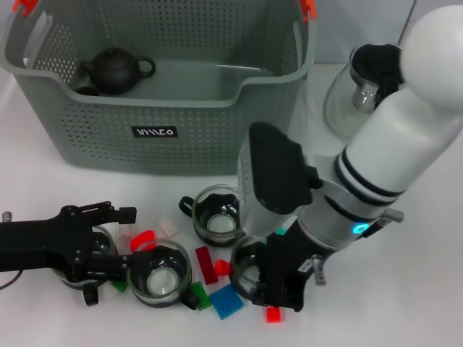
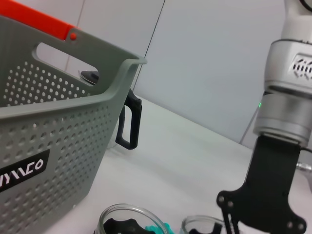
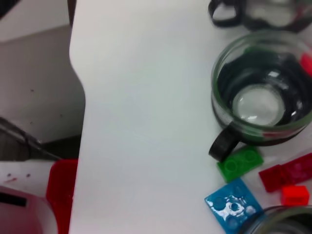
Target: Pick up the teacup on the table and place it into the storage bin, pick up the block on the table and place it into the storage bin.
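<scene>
My left gripper [image 1: 108, 264] hovers above the table, fingers apart beside a glass teacup [image 1: 160, 274], lined up to clamp it. Right gripper [image 1: 278, 289] is at another teacup [image 1: 249, 269] among loose blocks [image 1: 226, 301]; can't tell its fingers. The storage bin [image 1: 173, 137] waits behind, already holding a black teapot [image 1: 116, 70].

- The left gripper [image 1: 108, 249] hovers at the near left, arm reaching in level from the left edge, fingers spread.
- The right arm slants down from the far right, wrist bent; the right gripper [image 1: 278, 289] points down; can't tell whether its fingers are open or closed.
</scene>
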